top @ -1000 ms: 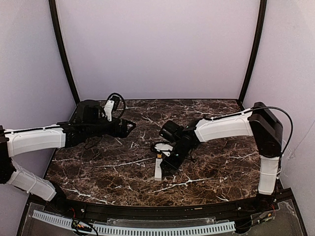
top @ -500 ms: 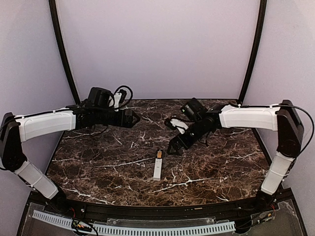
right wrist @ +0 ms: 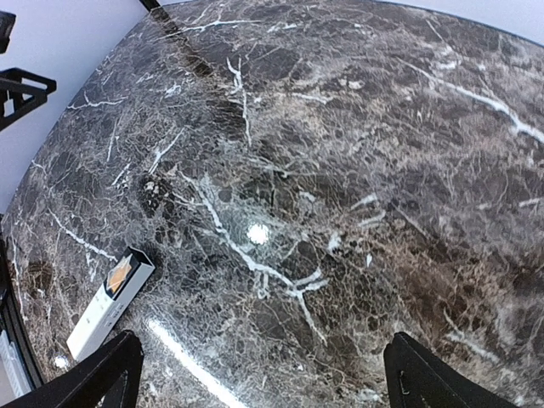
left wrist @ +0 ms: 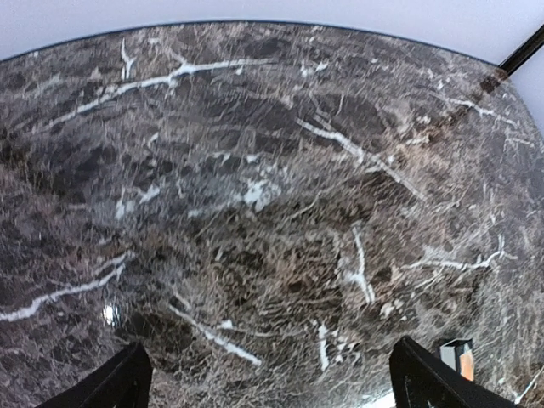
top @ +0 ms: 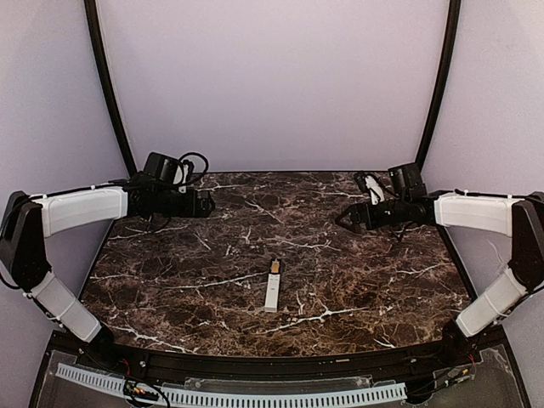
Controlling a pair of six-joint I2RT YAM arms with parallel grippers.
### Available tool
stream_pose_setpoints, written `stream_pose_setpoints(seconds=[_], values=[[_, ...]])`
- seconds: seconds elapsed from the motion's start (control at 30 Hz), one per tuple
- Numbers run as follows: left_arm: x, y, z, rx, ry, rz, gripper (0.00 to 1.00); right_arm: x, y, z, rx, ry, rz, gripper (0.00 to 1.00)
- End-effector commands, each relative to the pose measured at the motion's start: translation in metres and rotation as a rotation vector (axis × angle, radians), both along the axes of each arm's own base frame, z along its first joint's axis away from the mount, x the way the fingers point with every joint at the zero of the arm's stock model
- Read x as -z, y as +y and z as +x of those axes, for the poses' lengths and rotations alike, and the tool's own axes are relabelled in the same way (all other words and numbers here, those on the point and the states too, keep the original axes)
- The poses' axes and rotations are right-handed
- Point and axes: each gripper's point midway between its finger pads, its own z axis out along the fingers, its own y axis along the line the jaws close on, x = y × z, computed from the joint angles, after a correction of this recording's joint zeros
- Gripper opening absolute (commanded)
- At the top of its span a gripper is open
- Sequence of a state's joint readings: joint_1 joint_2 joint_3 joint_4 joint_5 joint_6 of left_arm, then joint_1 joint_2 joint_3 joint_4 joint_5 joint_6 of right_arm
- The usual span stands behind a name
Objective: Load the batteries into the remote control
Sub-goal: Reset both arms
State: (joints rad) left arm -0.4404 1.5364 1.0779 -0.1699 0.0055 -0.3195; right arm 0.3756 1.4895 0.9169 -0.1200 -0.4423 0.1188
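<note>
Top external view: the remote (top: 272, 293) lay flat on the table (top: 170, 289), near the middle and slightly toward the near edge. Its long axis ran almost front to back. The body was a slim white bar. At its far end an orange battery (top: 274, 269) showed in a short dark bay. No gripper touched the remote.

Right wrist view: the remote (right wrist: 100, 316) appeared at the lower left, lying at a slant. The orange battery (right wrist: 121, 276) sat in the open bay at the upper end of the bar. Whether a second battery lay in the bay could not be told. A bright spot of light reflected off the stone near the middle of this view.

Left wrist view: only the bay end of the remote (left wrist: 457, 347) showed, at the lower right corner beside one finger (left wrist: 425, 382).

The right gripper (top: 344, 219) hung above the right far part of the table, well apart from the remote, pointing left toward the centre. Its jaws stood wide, each finger at an outer edge of its wrist view, with only bare stone between them.

The left gripper (top: 206, 204) hung above the left far part of the table, also well apart from the remote, pointing right. Its jaws likewise stood wide and held nothing.

The table had a dark brown marble surface with white veins. Pale lilac walls enclosed it on three sides, and a black pole (top: 110, 93) rose at each far corner. A black cable (top: 197, 161) looped over the left wrist.
</note>
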Motion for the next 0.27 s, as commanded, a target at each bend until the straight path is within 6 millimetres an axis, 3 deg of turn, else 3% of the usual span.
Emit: stream_pose_setpoints(seconds=[0.0,0.1,0.23], values=[[0.024,0.018,-0.017,-0.059,0.039,0.030,0.99,-0.005,0.001,-0.006,-0.017,-0.037,0.110,0.99],[0.037,0.022,-0.024,-0.067,0.056,0.038,0.99,0.002,0.001,-0.012,-0.021,-0.021,0.122,0.99],[0.040,0.024,-0.028,-0.065,0.055,0.042,0.99,-0.002,0.002,-0.016,-0.031,-0.030,0.152,0.99]])
